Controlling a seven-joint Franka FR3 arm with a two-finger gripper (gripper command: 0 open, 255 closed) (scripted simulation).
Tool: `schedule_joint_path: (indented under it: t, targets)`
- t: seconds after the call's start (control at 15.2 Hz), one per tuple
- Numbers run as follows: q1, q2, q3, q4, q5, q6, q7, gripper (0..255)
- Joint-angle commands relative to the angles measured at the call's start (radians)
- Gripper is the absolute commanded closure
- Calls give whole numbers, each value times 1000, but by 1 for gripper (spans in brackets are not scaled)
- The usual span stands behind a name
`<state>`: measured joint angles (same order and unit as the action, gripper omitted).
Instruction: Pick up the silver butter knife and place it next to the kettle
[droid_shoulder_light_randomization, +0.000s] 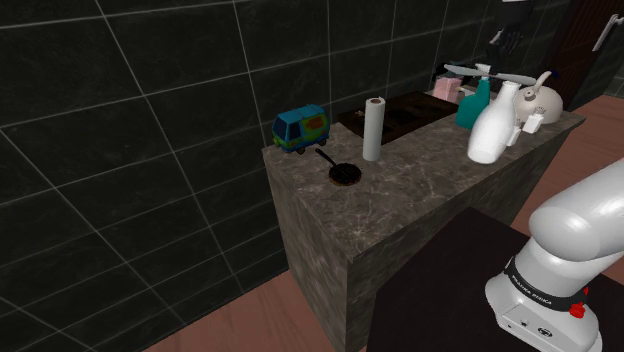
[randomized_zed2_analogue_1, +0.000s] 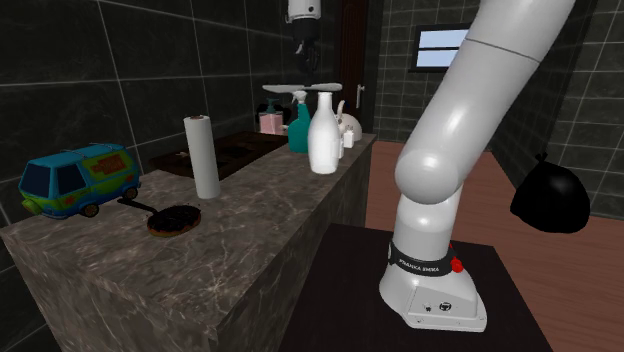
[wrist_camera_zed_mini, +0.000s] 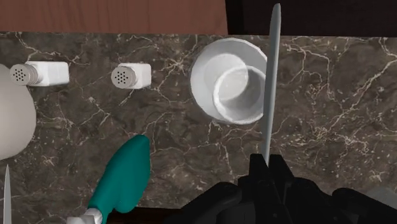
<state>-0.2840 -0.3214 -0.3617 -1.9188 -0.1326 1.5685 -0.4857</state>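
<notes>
**Butter knife clamped in the tool, high over the bottle end of the bench**

At the shoulder view's left end of the marble-patterned bench (droid_shoulder_light_randomization: 420, 190) stands a blue and green toy van (droid_shoulder_light_randomization: 301, 128). A small dark frying pan (droid_shoulder_light_randomization: 344, 174) lies just in front of it. Next to the right comes an upright white paper roll (droid_shoulder_light_randomization: 373, 129), then a dark hob (droid_shoulder_light_randomization: 400, 115) set into the top.

Further right the things crowd together. A teal spray bottle (droid_shoulder_light_randomization: 474, 104) stands just beside a taller white bottle (droid_shoulder_light_randomization: 495, 128), and a pink object (droid_shoulder_light_randomization: 445, 88) sits behind them against the tiled wall. The pale kettle (droid_shoulder_light_randomization: 541, 96) is at the bench's right end, near the white bottle. Two small white shakers (wrist_camera_zed_mini: 130, 76) stand upright between bottle and kettle.

Above this group hangs the black tool (droid_shoulder_light_randomization: 512, 42), its fingers closed tight on the silver butter knife (droid_shoulder_light_randomization: 490, 72). The knife is off the bench and lies roughly level in the air over the spray bottle and the white bottle. In the wrist view its blade (wrist_camera_zed_mini: 273, 83) runs straight out from the tool (wrist_camera_zed_mini: 268, 167). There it passes the white bottle's rim, with the kettle away on the far side of the shakers.

At the lower right, the white arm (droid_shoulder_light_randomization: 570, 240) rises from its dark stand (droid_shoulder_light_randomization: 440, 290).
</notes>
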Motion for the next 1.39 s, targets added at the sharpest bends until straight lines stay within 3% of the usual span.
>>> schedule_joint_path:
  t: [0.0,0.4,0.79,1.32]
  targets:
    - [-12,54,-41,49,4,8,-58,255]
    - [-57,222,-153,216,52,6,-229,255]
    - [-148,447,-246,448,165,-29,-415,255]
    - [-140,421,-238,311,151,86,-403,255]
